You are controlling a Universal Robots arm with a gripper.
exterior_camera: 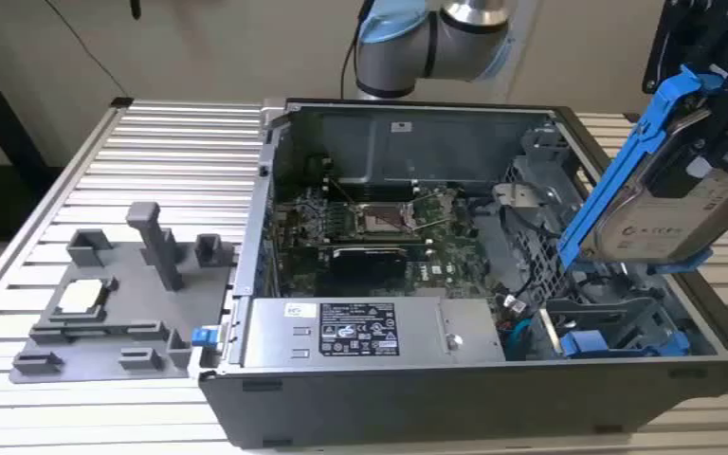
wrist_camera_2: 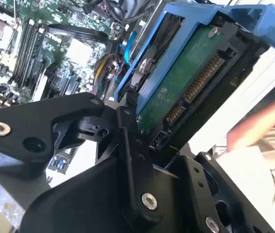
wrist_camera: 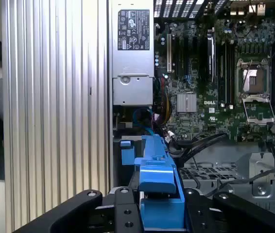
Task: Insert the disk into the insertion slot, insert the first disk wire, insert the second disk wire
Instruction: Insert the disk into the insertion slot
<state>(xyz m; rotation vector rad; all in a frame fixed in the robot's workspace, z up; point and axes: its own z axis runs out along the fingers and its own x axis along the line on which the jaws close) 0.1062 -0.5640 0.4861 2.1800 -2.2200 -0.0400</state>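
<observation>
Computer case (exterior_camera: pixel 465 398): lid off, on the ribbed table (exterior_camera: pixel 174 161), filling the half toward the exterior view's right.
In the case: a green motherboard (exterior_camera: pixel 377 237) on its floor. A silver labelled power-supply box (exterior_camera: pixel 352 332) lies along the near wall. A grey drive cage sits in the corner at the exterior view's right.
Insertion slot (exterior_camera: pixel 610 318): a bay of that cage, with nothing pushed into it. A second blue-fronted carrier (exterior_camera: pixel 617 343) sits low in the cage beside it.
Disk (exterior_camera: pixel 667 209): out of the case, held in the air above the cage and tilted steeply. Its labelled silver face shows in the exterior view and its green circuit side in the second wrist view.
Claw (wrist_camera: pixel 159 208): closed on the disk's blue frame, black fingers (wrist_camera: pixel 123 213) pressing on both sides.
Grey fixture (exterior_camera: pixel 111 303): on the table near the edge at the exterior view's left, right beside the case.
Blue cable (exterior_camera: pixel 519 334): loose between the power-supply box and the cage; its ends are hidden.
Hard to make out: the slot's depth, and a blurred pinkish shape (wrist_camera_2: pixel 259 128) past the disk.
</observation>
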